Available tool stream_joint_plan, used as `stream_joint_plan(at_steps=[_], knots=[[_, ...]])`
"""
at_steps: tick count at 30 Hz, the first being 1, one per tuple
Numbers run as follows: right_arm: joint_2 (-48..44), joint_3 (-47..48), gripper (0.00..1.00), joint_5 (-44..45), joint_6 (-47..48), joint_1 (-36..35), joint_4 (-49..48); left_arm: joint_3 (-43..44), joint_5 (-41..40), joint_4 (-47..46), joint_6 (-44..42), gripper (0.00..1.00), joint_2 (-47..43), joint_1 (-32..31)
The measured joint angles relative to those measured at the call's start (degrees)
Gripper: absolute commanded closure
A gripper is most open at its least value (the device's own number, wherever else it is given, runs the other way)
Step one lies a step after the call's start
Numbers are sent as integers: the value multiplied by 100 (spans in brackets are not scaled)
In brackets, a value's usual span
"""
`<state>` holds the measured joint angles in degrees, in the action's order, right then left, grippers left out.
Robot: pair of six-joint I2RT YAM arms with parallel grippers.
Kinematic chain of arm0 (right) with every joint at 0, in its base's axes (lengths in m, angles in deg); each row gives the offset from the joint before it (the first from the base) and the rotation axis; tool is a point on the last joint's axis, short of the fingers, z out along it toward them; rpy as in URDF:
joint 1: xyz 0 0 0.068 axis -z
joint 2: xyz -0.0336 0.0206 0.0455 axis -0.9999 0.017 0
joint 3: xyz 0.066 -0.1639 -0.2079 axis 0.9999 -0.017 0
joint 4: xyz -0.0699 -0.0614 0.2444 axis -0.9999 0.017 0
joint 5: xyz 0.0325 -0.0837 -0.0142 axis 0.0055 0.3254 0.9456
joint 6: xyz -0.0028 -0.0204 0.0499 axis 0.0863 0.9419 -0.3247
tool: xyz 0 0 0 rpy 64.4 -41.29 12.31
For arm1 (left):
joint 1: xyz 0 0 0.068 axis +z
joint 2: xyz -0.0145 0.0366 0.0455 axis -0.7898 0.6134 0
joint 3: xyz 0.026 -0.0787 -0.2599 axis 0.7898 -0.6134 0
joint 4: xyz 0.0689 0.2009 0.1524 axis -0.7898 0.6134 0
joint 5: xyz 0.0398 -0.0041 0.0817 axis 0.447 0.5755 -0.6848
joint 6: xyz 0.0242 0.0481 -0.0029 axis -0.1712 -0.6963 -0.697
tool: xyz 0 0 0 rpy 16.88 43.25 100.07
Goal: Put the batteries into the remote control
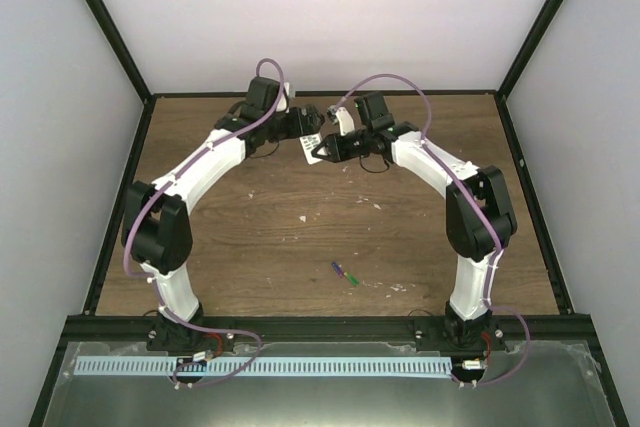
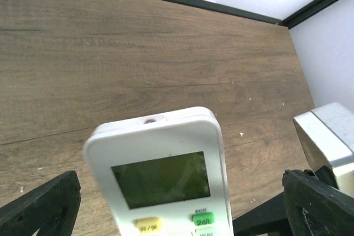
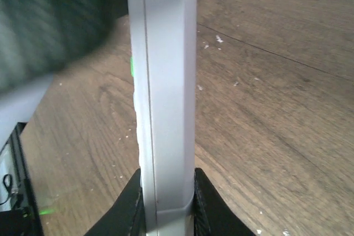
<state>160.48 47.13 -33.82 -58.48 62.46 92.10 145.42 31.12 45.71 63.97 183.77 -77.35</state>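
**Remote held aloft near the far edge, batteries lying loose**

The left wrist view shows the left pincer point(image 2: 180, 197) spread wide, its dark fingers point(image 2: 41, 205) clear of the remote point(image 2: 166, 158) on both sides. Here the face shows: a greenish display, with a yellow and a green button below it. A grey-white block at this view's right edge is part of the right gripper.

The right wrist view gives the remote point(image 3: 166, 81) edge-on as a thin white slab. The right pincer point(image 3: 166, 203) is clamped on it, one finger pressed to each broad side.

Only the top view shows the batteries point(image 1: 345, 273), purple and green, end to end on the worktop point(image 1: 250, 217) near the middle of its near edge, well apart from both arms. There the remote point(image 1: 312, 147) is a small white patch between the two wrists, close to the middle of the far edge.

The worktop is brown wood grain, speckled with pale flecks, framed in black, with plain pale walls.

The remote's display end points away from the left wrist. Its long axis runs across the right fingers.
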Motion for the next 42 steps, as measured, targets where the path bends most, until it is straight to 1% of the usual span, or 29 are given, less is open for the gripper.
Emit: stream_joint_plan(at_steps=[4,9,11,12,13,14,16,19,21,25,29,34,37,42], knots=[[-2,2,91,385,101,0,90,-83,11,-2,85,0,-184,186],[-4,2,94,994,444,0,326,-310,4,7,411,0,-739,852],[-22,-2,95,1351,656,-20,372,-310,20,4,544,0,-879,1097],[-122,-13,95,1915,1012,-61,385,-310,63,15,728,0,-962,1255],[-127,-13,95,1928,1021,-61,382,-310,68,17,739,0,-962,1255],[-212,-83,95,2214,1252,-111,280,-310,120,35,802,0,-962,1255],[-564,-525,95,3018,1792,-304,-98,-310,269,70,970,0,-962,1250],[-1021,-1113,97,3971,2592,-734,-660,-313,533,0,1268,0,-962,1250],[-1196,-1486,97,4664,3171,-1043,-1279,-332,726,-87,1513,0,-962,1250],[-1237,-2249,97,5821,4299,-1475,-2691,-522,1014,-444,1961,0,-962,1255],[-1019,-2855,98,6828,5460,-1644,-4148,-874,1202,-758,2358,0,-966,1255],[-588,-2868,98,7606,6463,-1722,-5536,-1499,1172,-1141,2686,1,-1150,1220],[-507,-2852,98,7820,6822,-1827,-6070,-1700,1145,-1357,2782,12,-1244,1167],[-378,-2844,98,7952,7211,-2022,-6636,-1952,1172,-1821,3036,14,-1287,1097]])
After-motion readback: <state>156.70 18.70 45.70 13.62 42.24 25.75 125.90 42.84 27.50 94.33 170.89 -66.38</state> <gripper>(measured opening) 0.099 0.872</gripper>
